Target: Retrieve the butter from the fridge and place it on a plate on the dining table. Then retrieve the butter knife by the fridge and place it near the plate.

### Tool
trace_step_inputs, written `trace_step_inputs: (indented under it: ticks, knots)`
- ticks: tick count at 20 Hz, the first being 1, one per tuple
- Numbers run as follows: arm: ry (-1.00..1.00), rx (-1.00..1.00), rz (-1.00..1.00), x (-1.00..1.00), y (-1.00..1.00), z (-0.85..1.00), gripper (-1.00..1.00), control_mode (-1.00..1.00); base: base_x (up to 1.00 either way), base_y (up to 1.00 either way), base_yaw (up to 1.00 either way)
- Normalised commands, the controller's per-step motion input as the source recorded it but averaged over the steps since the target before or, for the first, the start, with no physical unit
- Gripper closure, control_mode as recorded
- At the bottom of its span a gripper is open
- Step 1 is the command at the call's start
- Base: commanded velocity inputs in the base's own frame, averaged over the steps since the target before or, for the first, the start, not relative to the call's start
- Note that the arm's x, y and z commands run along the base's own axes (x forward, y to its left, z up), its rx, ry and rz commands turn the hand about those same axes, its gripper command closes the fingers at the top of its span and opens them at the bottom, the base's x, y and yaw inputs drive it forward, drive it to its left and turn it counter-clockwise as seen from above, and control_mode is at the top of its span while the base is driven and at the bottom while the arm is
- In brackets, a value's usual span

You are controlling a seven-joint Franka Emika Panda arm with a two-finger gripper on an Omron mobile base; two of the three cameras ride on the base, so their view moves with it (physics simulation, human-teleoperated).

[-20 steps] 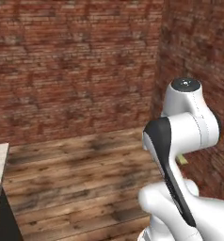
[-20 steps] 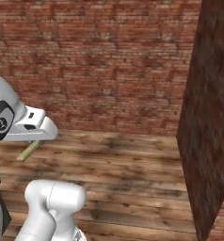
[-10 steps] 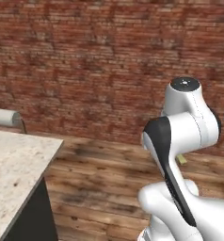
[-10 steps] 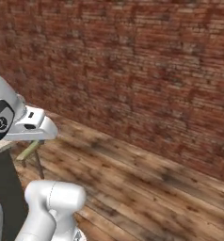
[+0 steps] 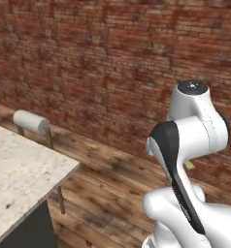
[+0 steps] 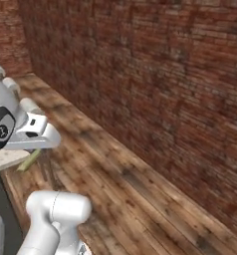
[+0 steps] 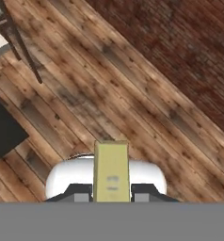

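Holding the butter (image 7: 111, 170), my gripper (image 7: 111, 194) is clamped on the pale yellow stick, which sticks straight out from between the two dark fingertips (image 7: 79, 193) in the hand view, above bare wooden floor (image 7: 132, 108). From the right base view I see the same stick (image 6: 29, 160) poking out at a slant below the hand, just beside the pale edge of the dining table (image 6: 6, 158). On the left base view the table's speckled beige top (image 5: 20, 169) fills the lower left corner, and a cushioned roll-back stool (image 5: 32, 122) stands at its far side. Behind everything runs a red brick wall (image 5: 103, 68), meeting the plank floor (image 5: 107, 193)
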Motion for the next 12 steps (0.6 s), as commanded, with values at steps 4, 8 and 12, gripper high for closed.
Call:
trace_step_inputs:
  ticks: [4,8,12]
  knots:
    - [0.00,0.00,0.00,0.00,0.00,0.00,1.00,1.00,1.00,-0.15,0.24]
    - [0.00,0.00,0.00,0.00,0.00,0.00,1.00,1.00,1.00,-0.33,0.31]
    - [0.00,0.00,0.00,0.00,0.00,0.00,1.00,1.00,1.00,-0.45,0.42]
